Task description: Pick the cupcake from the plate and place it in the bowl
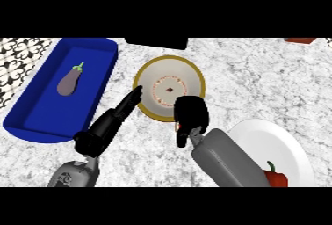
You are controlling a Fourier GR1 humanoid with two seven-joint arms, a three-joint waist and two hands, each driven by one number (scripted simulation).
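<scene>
Risk lies mainly at the bowl. The right hand hangs over its near rim, and on withdrawal it could catch that rim and tip or slide the bowl. That hand is together around the cupcake. The left hand, fingers straight and apart, lies along the bowl's left edge and could nudge it.

The cupcake appears to be still in the right hand, so placement is not yet done.

- Counter: grey speckled stone, flat.
- Tray, left of the bowl: deep blue, smooth, long, with rounded ends.
- Plate, right of and nearer than the bowl: plain white, round, glossy.
- Bowl: cream inside, mustard rim.
- Eggplant, in the tray: dull purple, elongated.
- Pepper, on the plate: red, shiny.
- Cupcake: pale and red-orange, mostly hidden in the right hand.
</scene>
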